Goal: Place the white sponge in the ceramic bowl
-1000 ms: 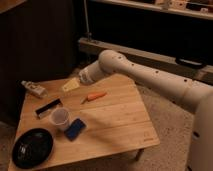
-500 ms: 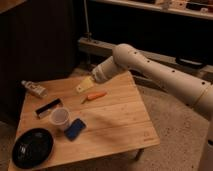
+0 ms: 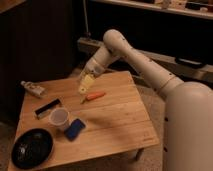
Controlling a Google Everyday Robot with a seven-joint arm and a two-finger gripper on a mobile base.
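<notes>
Camera view: looking down across a low wooden table (image 3: 120,125). Reaching in from the right on a white arm (image 3: 145,62), with the gripper (image 3: 88,78) over the table's far middle, clear of the surface. Open and empty, held in the air just above and left of an orange item (image 3: 94,96). Down at the near left corner, well apart from the gripper: the ceramic bowl (image 3: 32,148), black and glossy. Between bowl and gripper: a translucent cup (image 3: 59,119) just beside a blue pad (image 3: 75,128), plus a black bar (image 3: 48,108). Near the far left edge, lying flat: a small bottle (image 3: 33,89).
</notes>
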